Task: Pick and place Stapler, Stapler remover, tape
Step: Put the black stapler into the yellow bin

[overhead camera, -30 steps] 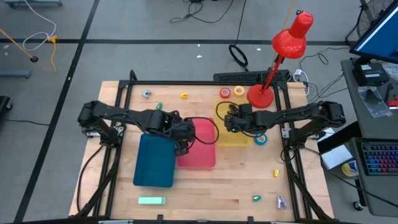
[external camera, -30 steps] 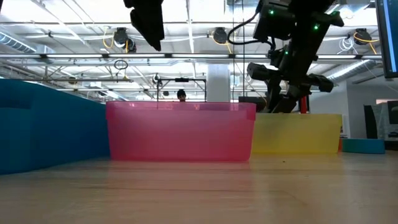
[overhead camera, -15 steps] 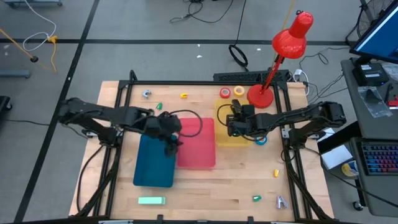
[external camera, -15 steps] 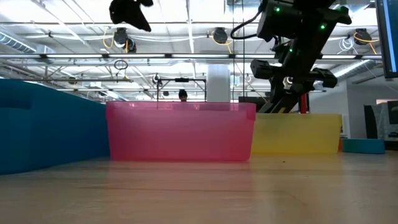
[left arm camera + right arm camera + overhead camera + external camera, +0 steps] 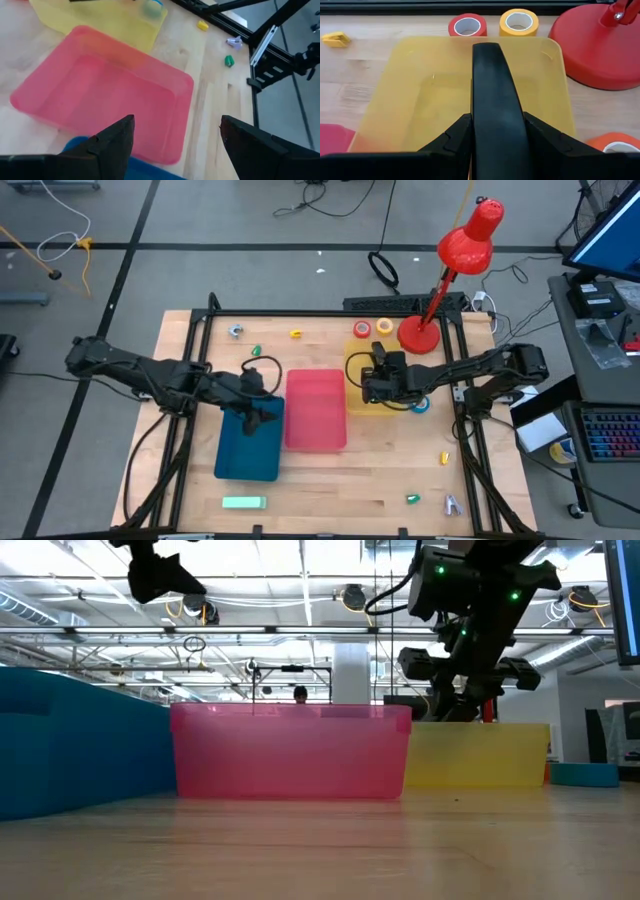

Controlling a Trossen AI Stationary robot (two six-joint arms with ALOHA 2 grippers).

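Note:
A black stapler (image 5: 489, 85) sticks out past my right gripper (image 5: 373, 380), which is shut on it above the yellow tray (image 5: 420, 100). In the low view my right gripper (image 5: 462, 690) hangs just over that tray's rim. My left gripper (image 5: 177, 120) stands open with nothing in it, over the blue tray (image 5: 248, 445) beside the pink tray (image 5: 100, 95). Red tape (image 5: 467, 25) and yellow tape (image 5: 519, 21) lie flat on the table beyond the yellow tray; blue tape (image 5: 419, 404) and orange tape (image 5: 616, 145) lie to its right. A small purple stapler remover (image 5: 234, 43) lies near the table's right near corner. My right gripper pinches the stapler's two long sides (image 5: 476, 127) between its two fingers (image 5: 451, 137), near the stapler's back end. The fingers slant downward and lie along the stapler. Its free end (image 5: 487, 50) reaches out over the inside of the yellow tray.
The red lamp base (image 5: 600, 47) stands just right of the yellow tray, its arm rising over the far edge. A light green object (image 5: 243, 502) lies near the front edge. Small yellow (image 5: 202, 25) and green (image 5: 229, 61) pieces lie at the right near corner.
My left gripper has drawn back from above the pink tray toward the table's left edge and now hangs over the blue tray, tipped less steeply downward and still open. The trays have stayed where they were.

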